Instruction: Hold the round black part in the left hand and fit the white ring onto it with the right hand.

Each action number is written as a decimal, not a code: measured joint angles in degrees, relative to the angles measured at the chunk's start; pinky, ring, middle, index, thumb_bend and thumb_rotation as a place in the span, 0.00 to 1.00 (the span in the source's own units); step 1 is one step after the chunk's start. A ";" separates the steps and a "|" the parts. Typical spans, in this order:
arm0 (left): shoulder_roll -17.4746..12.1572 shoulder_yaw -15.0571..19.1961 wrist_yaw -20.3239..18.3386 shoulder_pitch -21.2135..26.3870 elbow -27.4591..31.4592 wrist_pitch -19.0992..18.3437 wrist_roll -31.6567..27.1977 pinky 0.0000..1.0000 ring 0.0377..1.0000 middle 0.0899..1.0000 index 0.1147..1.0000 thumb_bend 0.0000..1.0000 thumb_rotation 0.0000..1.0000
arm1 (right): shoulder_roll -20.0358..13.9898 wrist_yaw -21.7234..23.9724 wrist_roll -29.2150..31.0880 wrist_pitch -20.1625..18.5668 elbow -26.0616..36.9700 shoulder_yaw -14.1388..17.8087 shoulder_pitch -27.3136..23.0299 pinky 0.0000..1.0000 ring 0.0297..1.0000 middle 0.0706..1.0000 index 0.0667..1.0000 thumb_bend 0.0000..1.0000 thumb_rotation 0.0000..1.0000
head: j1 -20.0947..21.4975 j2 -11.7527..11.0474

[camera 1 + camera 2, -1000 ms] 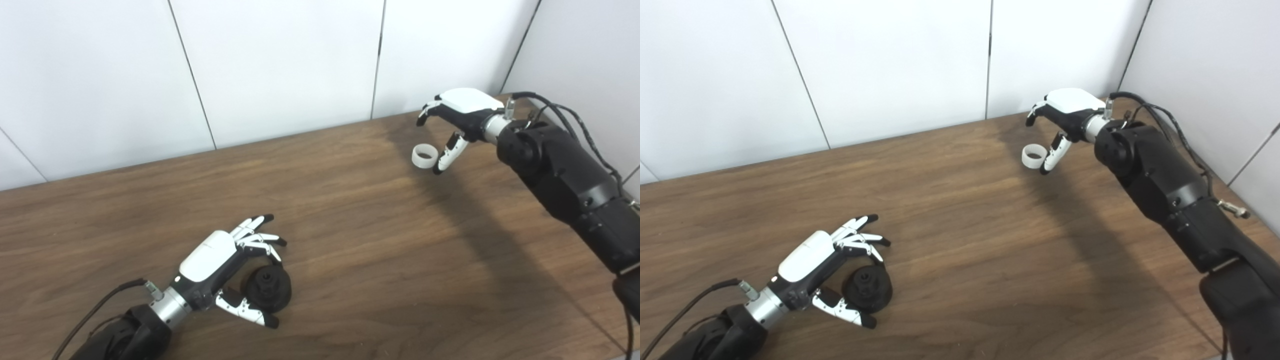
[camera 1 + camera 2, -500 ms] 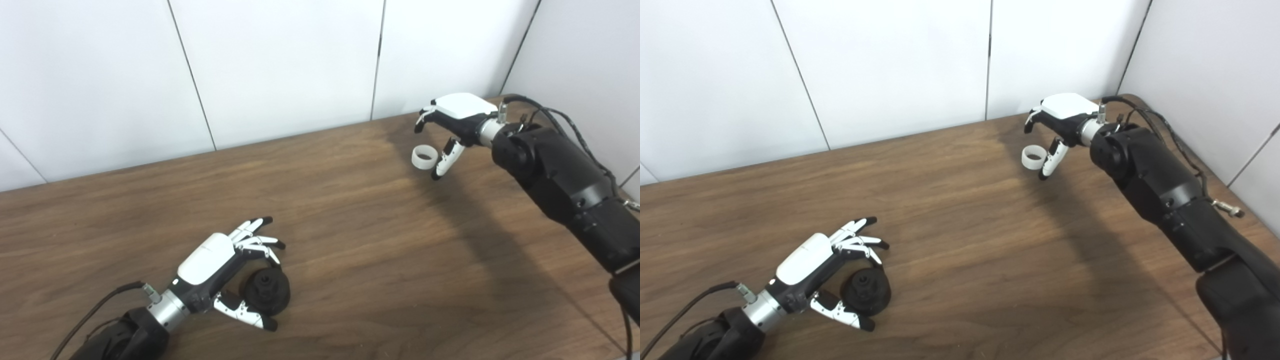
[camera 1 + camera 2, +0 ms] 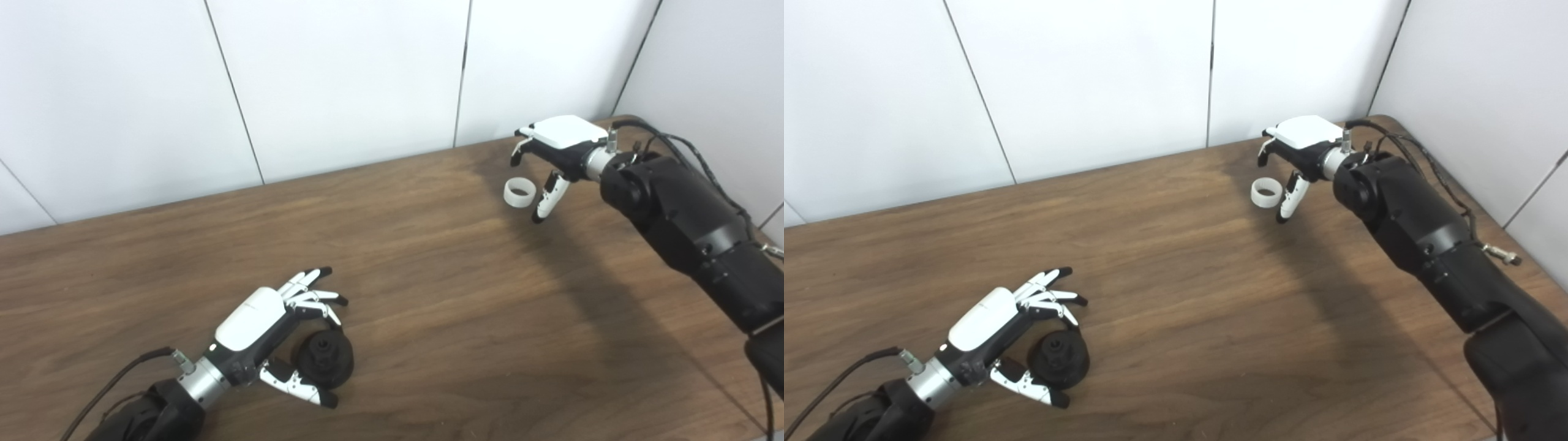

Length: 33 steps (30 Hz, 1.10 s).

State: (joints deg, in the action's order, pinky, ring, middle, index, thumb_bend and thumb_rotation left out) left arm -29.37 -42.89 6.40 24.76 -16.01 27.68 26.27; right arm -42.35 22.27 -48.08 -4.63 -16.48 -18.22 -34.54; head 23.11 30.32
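Note:
The round black part (image 3: 326, 362) lies on the wooden table (image 3: 429, 294) near the front left. My left hand (image 3: 269, 331) is open around it, fingers arched over its far side and thumb along its near side, not closed. The white ring (image 3: 519, 192) lies flat on the table at the far right. Just right of and above the ring hovers my right hand (image 3: 551, 156), open, with its fingers curled over the ring and its thumb hanging down beside it.
White wall panels (image 3: 343, 79) close off the table's far edge and its right side. My black right forearm (image 3: 686, 226) stretches over the table's right part, and a cable (image 3: 116, 383) trails from the left wrist.
The right hand has come down and drawn in closer over the white ring. The left hand has slid slightly toward the front around the black part. Neither part is lifted.

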 measured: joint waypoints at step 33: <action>0.04 3.69 -4.14 -3.44 3.85 -0.49 -0.10 1.00 1.00 0.79 0.41 0.52 0.06 | 1.57 -1.24 -1.57 2.93 -3.37 -0.82 -0.46 1.00 1.00 0.97 0.71 0.98 0.29 | -1.40 0.52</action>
State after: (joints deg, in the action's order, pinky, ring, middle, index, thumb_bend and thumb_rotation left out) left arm -29.32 -39.20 2.26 21.32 -12.17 27.18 26.17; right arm -40.78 21.03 -49.65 -1.69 -19.85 -19.04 -35.00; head 21.71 30.85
